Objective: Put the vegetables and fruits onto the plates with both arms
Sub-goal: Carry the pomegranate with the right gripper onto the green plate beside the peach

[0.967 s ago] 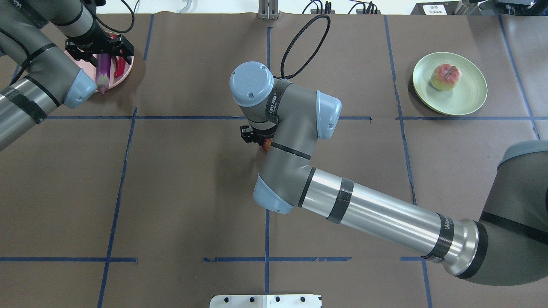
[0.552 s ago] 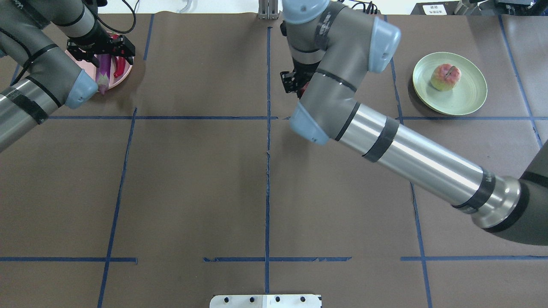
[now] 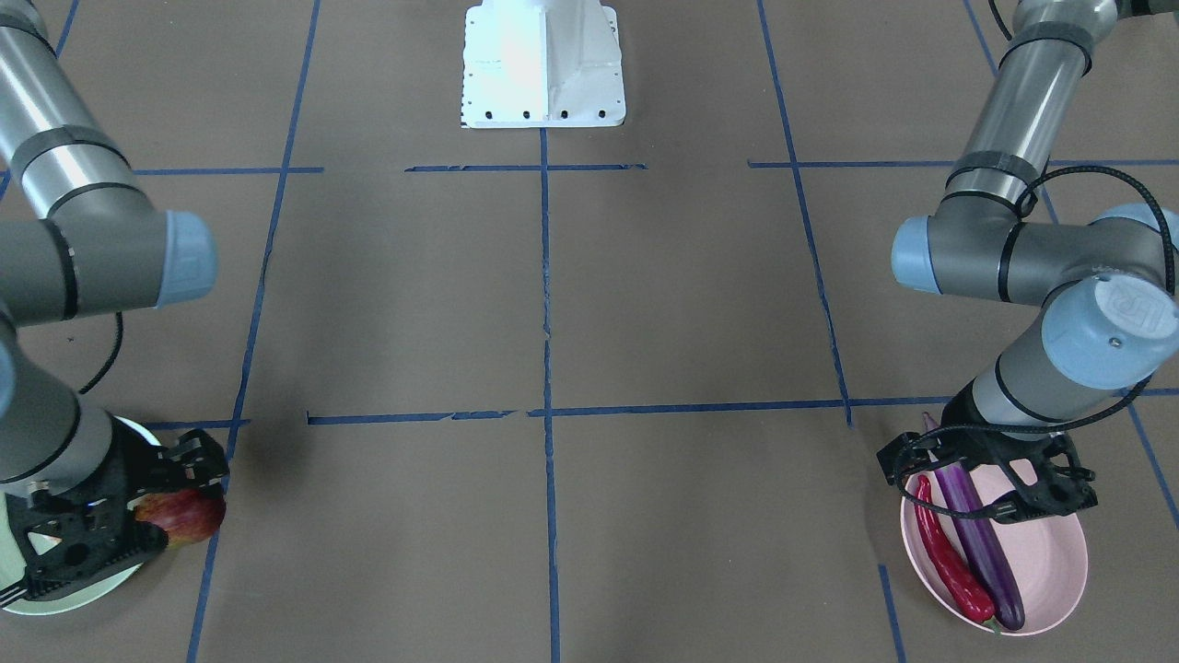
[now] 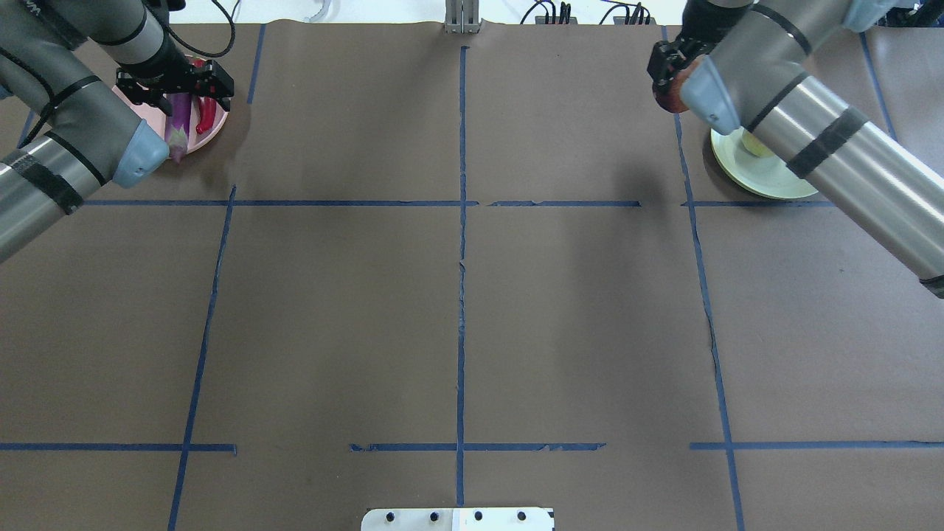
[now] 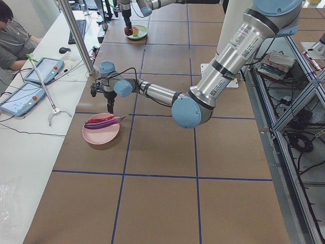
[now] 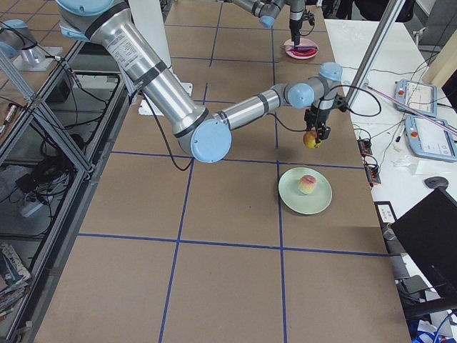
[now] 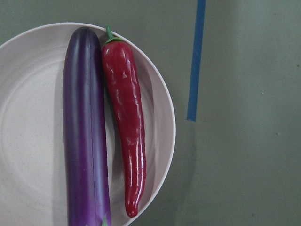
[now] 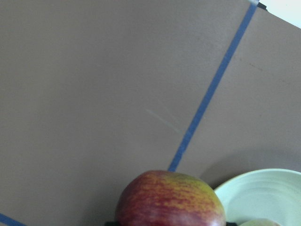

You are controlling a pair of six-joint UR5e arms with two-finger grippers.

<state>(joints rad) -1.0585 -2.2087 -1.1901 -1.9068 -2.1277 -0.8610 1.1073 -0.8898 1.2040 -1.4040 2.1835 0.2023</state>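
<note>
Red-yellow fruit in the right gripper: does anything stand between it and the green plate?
Nothing visible does. The red-yellow fruit, held in the jaws of the right gripper, hangs just beside the green plate. The peach already lies on that plate, near its middle, but bare plate shows around it.

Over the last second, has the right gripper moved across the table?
Yes. Overhead, the right gripper, holding the red-yellow fruit, went from the central tape cross rightward to the green plate.
</note>
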